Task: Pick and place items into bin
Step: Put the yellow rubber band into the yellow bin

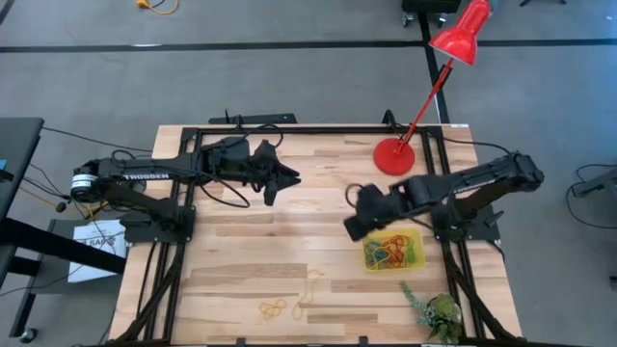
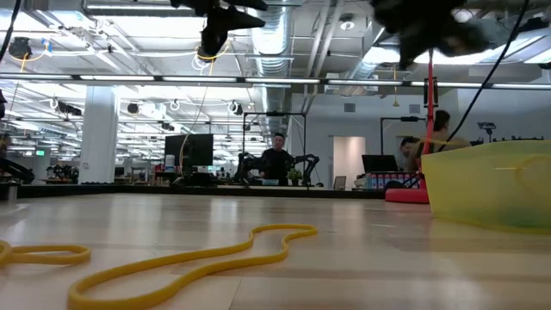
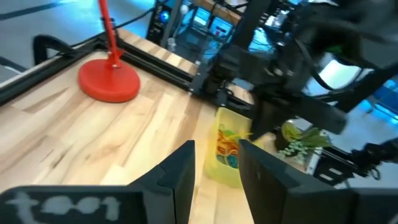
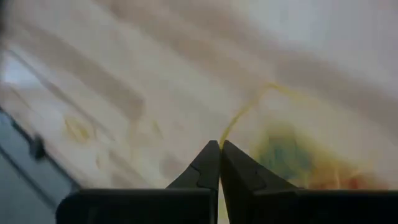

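The bin [image 1: 413, 260], a small yellow tray, sits at the table's right with several coloured rubber bands [image 1: 389, 253] in it. More yellow bands [image 1: 273, 308] [image 1: 310, 287] lie loose near the front edge, and the low view shows them flat on the wood [image 2: 198, 263]. My right gripper [image 1: 355, 229] hovers shut just left of the bin, over its corner [image 4: 249, 106], with a yellow rubber band between the fingers. My left gripper [image 1: 289, 180] hangs open above the table's middle, empty in its wrist view [image 3: 216, 152].
A red lamp stands on its round base [image 1: 394, 156] at the far right, its stem slanting up over the right arm. A green plant sprig [image 1: 436, 310] lies at the front right corner. Black frame rails [image 1: 289, 128] border the table. People are in the room beyond [image 2: 277, 155].
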